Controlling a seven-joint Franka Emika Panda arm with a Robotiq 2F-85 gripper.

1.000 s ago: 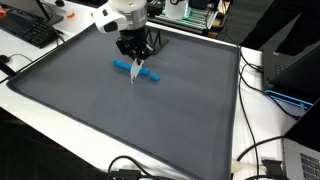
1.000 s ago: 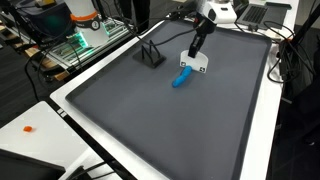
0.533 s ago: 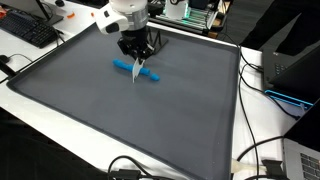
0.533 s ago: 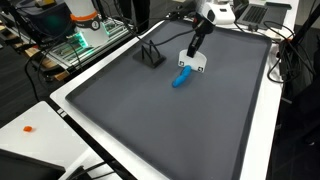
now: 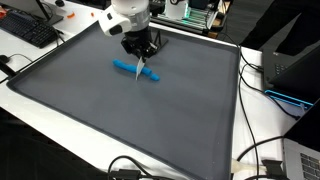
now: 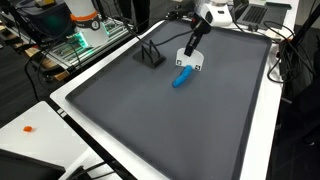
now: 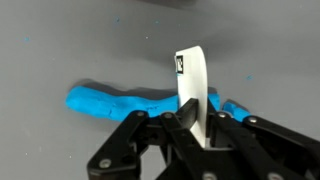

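I see a black keyboard (image 5: 28, 30) at ten o'clock beside the gray mat (image 5: 120, 120). Cables (image 5: 258, 158) lie at four o'clock.

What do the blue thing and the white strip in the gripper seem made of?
The blue thing looks like matte soft foam or putty: lumpy, uneven edges. The white strip is likely thin plastic or card: smooth, slightly curved, small black printed mark.

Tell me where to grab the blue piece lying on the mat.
Probably grip the blue piece mid-length, coming straight down, jaws across its narrow width: it lies flat on the mat, long and slim. The gripper is shut on a white strip.
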